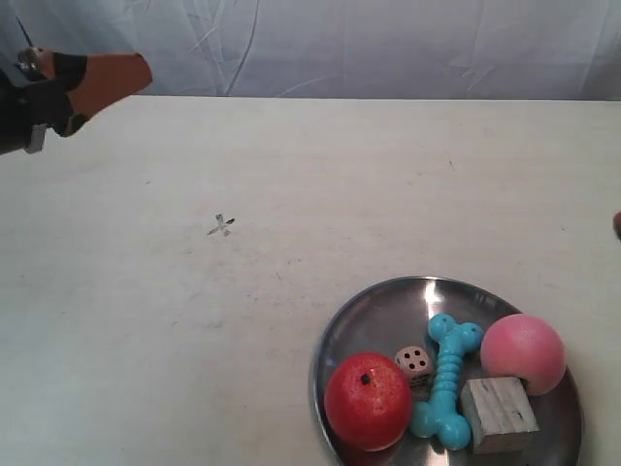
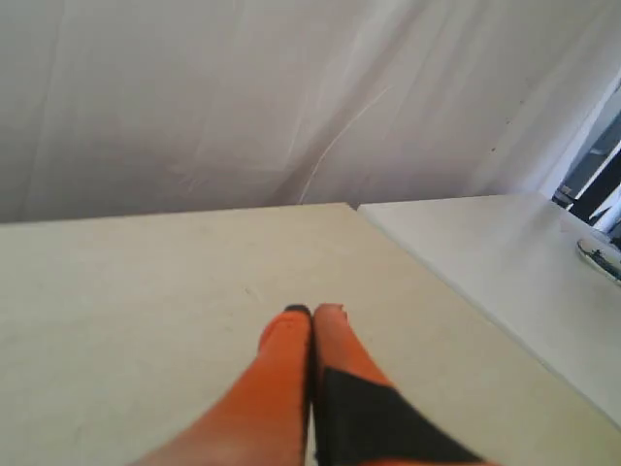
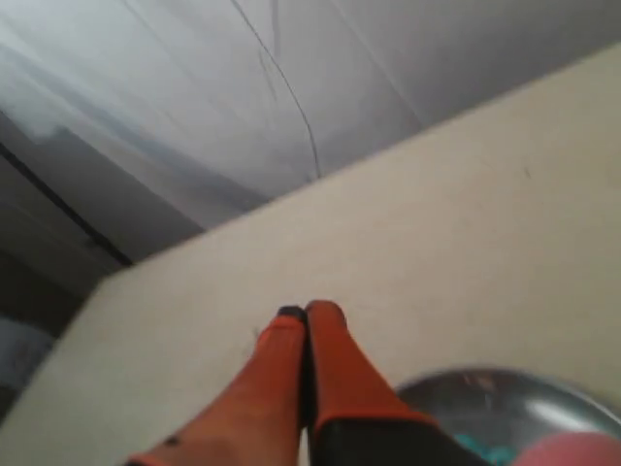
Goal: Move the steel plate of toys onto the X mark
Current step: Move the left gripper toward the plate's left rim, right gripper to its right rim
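Observation:
The steel plate lies at the near right of the cream table, holding a red apple, a white die, a turquoise bone chew, a pink peach and a wooden cube. The X mark is a small dark cross up and left of the plate, well apart from it. My left gripper is shut and empty over bare table; it shows at the exterior view's far left. My right gripper is shut and empty, high above the table.
A white cloth backdrop hangs behind the table's far edge. A second, paler table surface adjoins in the left wrist view. A small red sliver shows at the exterior view's right edge.

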Available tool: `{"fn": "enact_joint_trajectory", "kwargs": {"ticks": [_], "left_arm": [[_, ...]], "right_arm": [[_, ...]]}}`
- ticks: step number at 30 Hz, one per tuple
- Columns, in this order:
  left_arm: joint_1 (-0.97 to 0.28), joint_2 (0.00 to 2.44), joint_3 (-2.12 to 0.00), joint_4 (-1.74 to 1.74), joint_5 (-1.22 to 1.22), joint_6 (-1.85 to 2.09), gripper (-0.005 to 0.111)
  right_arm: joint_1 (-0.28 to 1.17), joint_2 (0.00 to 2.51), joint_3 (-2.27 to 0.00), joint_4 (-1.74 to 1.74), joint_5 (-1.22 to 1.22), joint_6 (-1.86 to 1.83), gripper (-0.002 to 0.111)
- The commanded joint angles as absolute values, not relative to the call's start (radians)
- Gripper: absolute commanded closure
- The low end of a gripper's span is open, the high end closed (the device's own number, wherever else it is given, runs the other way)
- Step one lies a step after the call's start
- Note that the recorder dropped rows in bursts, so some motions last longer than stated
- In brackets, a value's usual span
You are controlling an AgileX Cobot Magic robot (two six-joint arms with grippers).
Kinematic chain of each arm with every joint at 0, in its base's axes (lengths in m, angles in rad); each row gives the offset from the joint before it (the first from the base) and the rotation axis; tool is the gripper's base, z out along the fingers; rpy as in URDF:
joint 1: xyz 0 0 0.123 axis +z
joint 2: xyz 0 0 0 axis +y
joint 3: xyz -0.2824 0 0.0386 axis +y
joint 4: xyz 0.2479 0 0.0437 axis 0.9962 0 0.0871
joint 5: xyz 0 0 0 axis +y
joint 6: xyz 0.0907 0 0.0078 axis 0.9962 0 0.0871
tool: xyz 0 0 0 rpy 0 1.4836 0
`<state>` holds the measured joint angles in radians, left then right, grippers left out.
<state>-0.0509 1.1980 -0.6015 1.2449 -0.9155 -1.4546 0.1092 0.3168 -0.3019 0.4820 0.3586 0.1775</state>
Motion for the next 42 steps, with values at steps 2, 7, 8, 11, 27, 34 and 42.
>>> {"fn": "enact_joint_trajectory", "kwargs": {"ticks": [2,7,8,11,27,34,42], "left_arm": [[-0.056,1.286,-0.608,1.282,-0.925,-1.493,0.107],[-0.056,1.307,-0.608,1.368,-0.931,-1.498,0.107],[-0.056,1.307,-0.608,1.383,-0.927,-1.51,0.107],[-0.056,1.311,-0.608,1.407,-0.836,-1.638,0.107],[-0.066,1.744,-0.632,1.53,-1.014,-1.951,0.095],[-0.249,1.782,-0.762,1.576,-0.962,-1.961,0.075],[-0.388,1.867,-0.868,1.695,-0.902,-2.093,0.075]], "right_arm": [[0.111,0.506,-0.321,0.39,0.483,0.231,0.108],[0.111,0.634,-0.325,0.354,0.5,0.24,0.108],[0.111,0.651,-0.325,0.349,0.506,0.24,0.108],[0.111,0.704,-0.325,0.347,0.527,0.24,0.108],[0.111,0.799,-0.314,0.352,0.615,0.309,0.067],[0.111,0.799,-0.248,0.346,0.593,0.438,0.067],[0.111,0.799,-0.301,0.314,0.702,0.466,0.067]]}}
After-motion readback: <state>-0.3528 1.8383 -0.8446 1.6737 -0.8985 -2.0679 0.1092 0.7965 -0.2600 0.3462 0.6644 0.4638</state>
